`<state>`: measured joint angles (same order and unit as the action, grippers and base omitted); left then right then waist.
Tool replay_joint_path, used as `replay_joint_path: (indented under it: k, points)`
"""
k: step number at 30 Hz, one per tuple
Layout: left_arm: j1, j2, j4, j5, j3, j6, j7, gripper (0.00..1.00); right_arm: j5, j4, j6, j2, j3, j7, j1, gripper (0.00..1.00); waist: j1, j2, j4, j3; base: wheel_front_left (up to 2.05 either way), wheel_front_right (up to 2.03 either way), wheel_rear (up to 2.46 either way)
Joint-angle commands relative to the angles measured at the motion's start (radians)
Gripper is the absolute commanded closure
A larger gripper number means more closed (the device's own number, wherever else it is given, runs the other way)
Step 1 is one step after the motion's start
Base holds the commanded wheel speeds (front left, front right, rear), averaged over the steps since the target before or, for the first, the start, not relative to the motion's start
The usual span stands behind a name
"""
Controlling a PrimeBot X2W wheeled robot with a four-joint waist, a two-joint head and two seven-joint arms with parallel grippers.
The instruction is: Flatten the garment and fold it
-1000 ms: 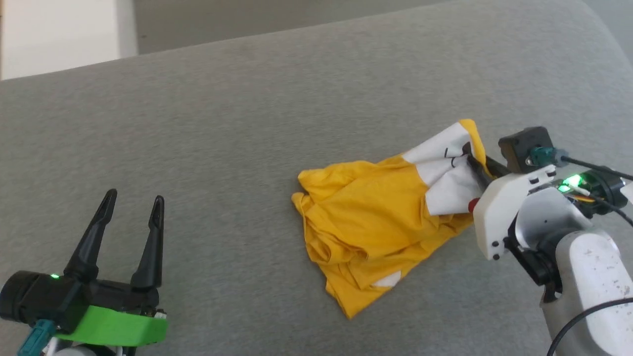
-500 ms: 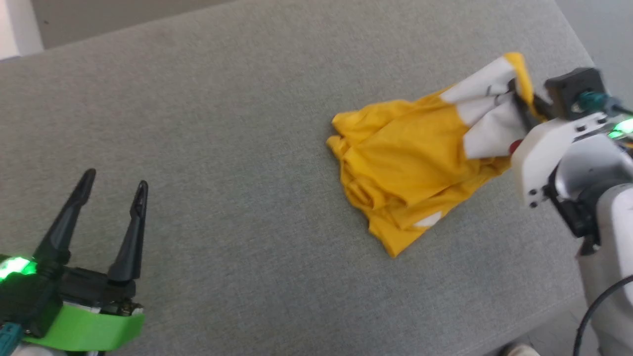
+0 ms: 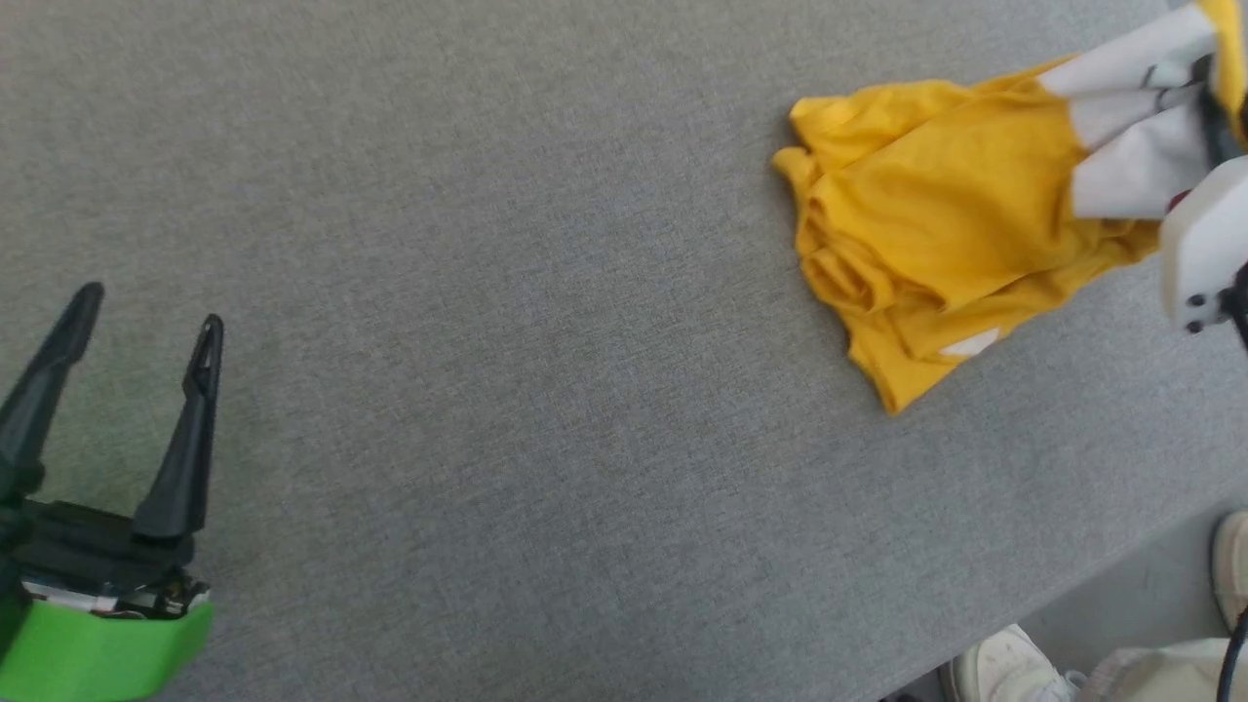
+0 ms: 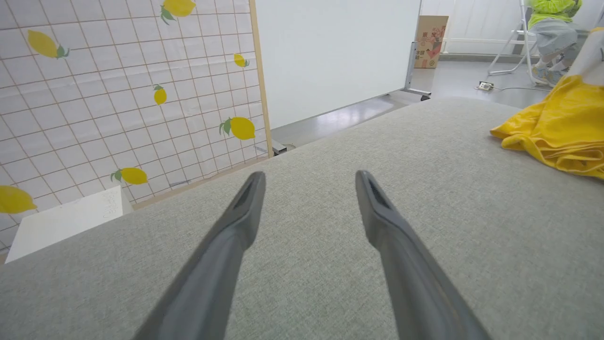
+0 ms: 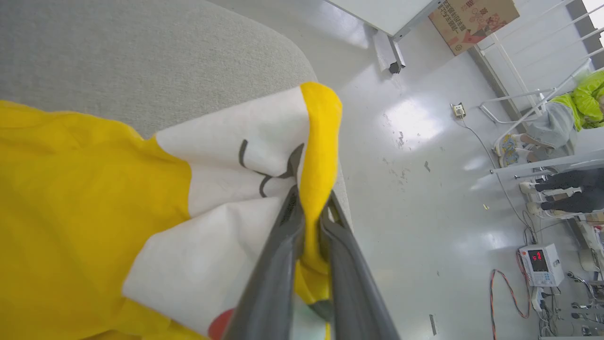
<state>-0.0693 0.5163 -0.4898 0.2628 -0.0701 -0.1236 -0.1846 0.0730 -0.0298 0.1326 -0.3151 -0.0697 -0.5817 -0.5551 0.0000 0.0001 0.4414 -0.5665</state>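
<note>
Grey woven fabric covers the table [image 3: 507,292], whose rounded corner meets a glossy pale floor [image 5: 424,189] in the right wrist view. On the head view's right side, close to the table's right-hand end, lies the garment [image 3: 936,214], a mustard-yellow heap bunched into soft folds, with a small white patch showing near its lower tip. Its far end, white with short dark strokes, is drawn up off the surface toward the right pincer [image 5: 311,196], whose two dark fingers are closed tight on a yellow edge of the cloth, the fabric squeezed between them and spilling over their tips. The left pincer [image 3: 151,310] sits well apart from the garment at the lower left of the head view, fingers spread wide with nothing between them, hovering over bare grey fabric; from its own wrist the yellow folds [image 4: 557,127] show at the right edge. Beyond the table stand a tiled wall [image 4: 118,94] printed with lemons, a white panel [image 4: 335,52] on a metal foot, a cardboard box [image 4: 432,35] and a seated person [image 4: 552,19] in a lime-green top. A pale shoe [image 3: 1004,668] shows on the floor below the table's near edge
</note>
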Motion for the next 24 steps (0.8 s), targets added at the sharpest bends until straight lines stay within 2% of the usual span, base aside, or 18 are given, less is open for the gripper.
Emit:
replay_joint_path:
  k: [1, 12, 23, 24]
  points:
    - [-0.008, 0.016, -0.013, -0.003, -0.010, -0.006, 0.006, 0.00, 0.012, -0.004, -0.002, 0.002, -0.016, 0.005, -0.020, 1.00, 0.0000, -0.0001, 0.015, -0.046, 0.00, 0.00, 0.00]
    - [-0.021, 0.082, -0.095, 0.007, -0.063, -0.006, 0.038, 0.00, 0.112, 0.030, -0.002, -0.020, -0.107, 0.103, -0.054, 1.00, 0.0000, -0.0001, 0.023, -0.137, 0.00, 0.00, 0.00]
    - [-0.033, 0.108, -0.122, 0.017, -0.085, -0.006, 0.046, 0.00, 0.208, 0.064, -0.002, -0.014, -0.196, 0.182, -0.069, 1.00, 0.0000, -0.0001, 0.011, -0.162, 0.00, 0.00, 0.00]
    - [-0.031, 0.109, -0.122, 0.017, -0.083, -0.006, 0.046, 0.00, 0.213, 0.071, -0.002, -0.012, -0.204, 0.184, -0.070, 0.93, 0.0000, -0.0001, 0.008, -0.162, 0.00, 0.00, 0.00]
